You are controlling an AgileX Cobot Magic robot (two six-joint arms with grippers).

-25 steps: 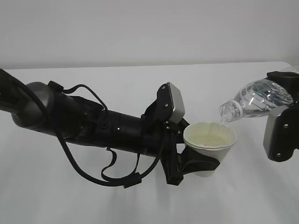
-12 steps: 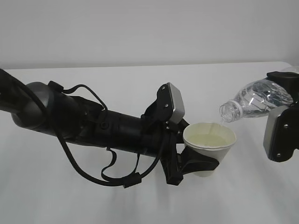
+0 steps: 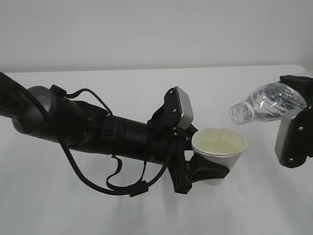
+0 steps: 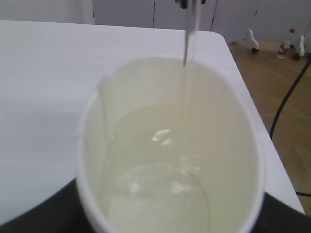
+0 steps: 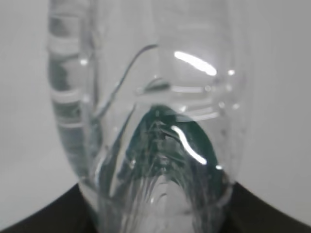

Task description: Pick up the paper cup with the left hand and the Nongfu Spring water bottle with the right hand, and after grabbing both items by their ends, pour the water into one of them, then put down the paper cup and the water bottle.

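both pickups were done and the pour was under way. the left hand (image 3: 208, 171) had its jaws clamped round the lower half of the paper cup (image 3: 219, 152), held upright off the table (image 3: 146, 88). the right hand (image 3: 296, 129) gripped the Nongfu Spring water bottle (image 3: 266, 104) by its base end, tipped neck-down, mouth just above the cup's far rim. a thin stream of water (image 4: 187, 43) fell into the cup, which looked partly filled. by my read, finishing the pour, righting the bottle and setting both down were left.
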